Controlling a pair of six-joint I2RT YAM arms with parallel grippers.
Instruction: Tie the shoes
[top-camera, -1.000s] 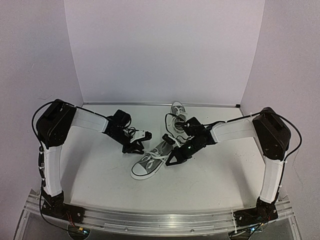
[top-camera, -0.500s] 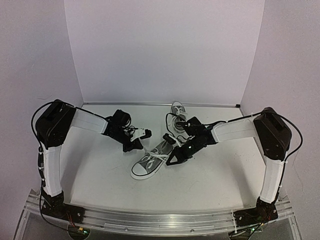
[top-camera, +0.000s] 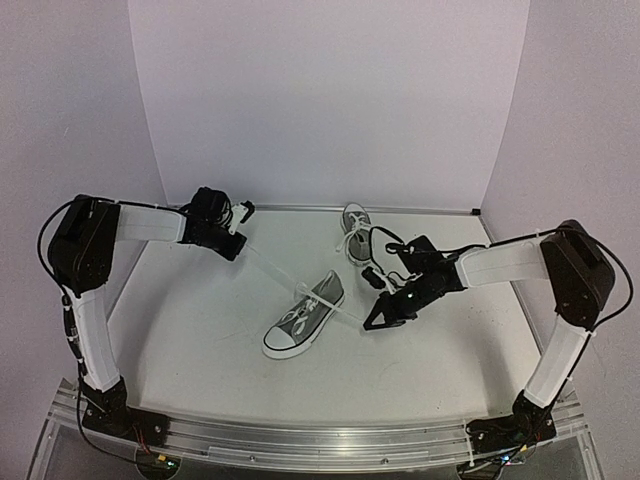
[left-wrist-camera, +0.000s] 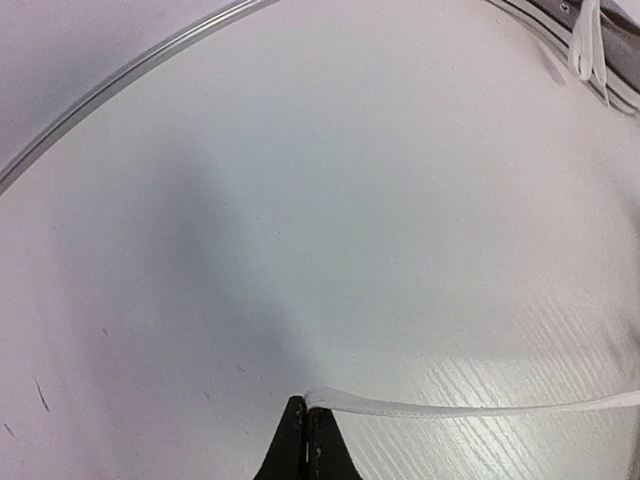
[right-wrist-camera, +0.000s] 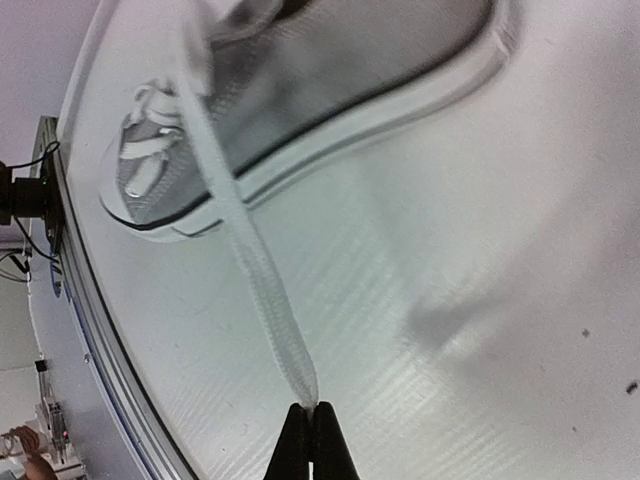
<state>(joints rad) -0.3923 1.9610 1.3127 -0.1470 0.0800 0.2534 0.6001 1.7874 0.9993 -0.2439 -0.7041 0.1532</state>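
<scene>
1. The shoes, two small grey sneakers with white soles and white laces, lie on the white table (top-camera: 190, 345) between the two arms.
2. The nearer shoe (top-camera: 300, 320) sits near the middle of the table. Its toe points toward the near left and its heel toward the far right.
3. The farther shoe (top-camera: 356, 228) lies close to the back wall (top-camera: 330, 100), right of centre, with its laces loose.
4. The left gripper (top-camera: 240, 240) is at the far left of the table, near the back wall. It is fully closed and pinches the end of one lace strand (top-camera: 280, 272).
5. That strand runs in a straight, raised line from the gripper down to the nearer shoe.
6. In the left wrist view, the dark fingertips (left-wrist-camera: 292, 445) meet with no gap, and the flat white lace leaves them to the right across the table.
7. The right gripper (top-camera: 372, 323) is to the right of the nearer shoe. It is also fully closed and grips the other strand (top-camera: 345, 312).
8. In the right wrist view, this strand rises from the closed tips to the blurred shoe.
9. The two strands stretch away from the nearer shoe in opposite directions.
</scene>
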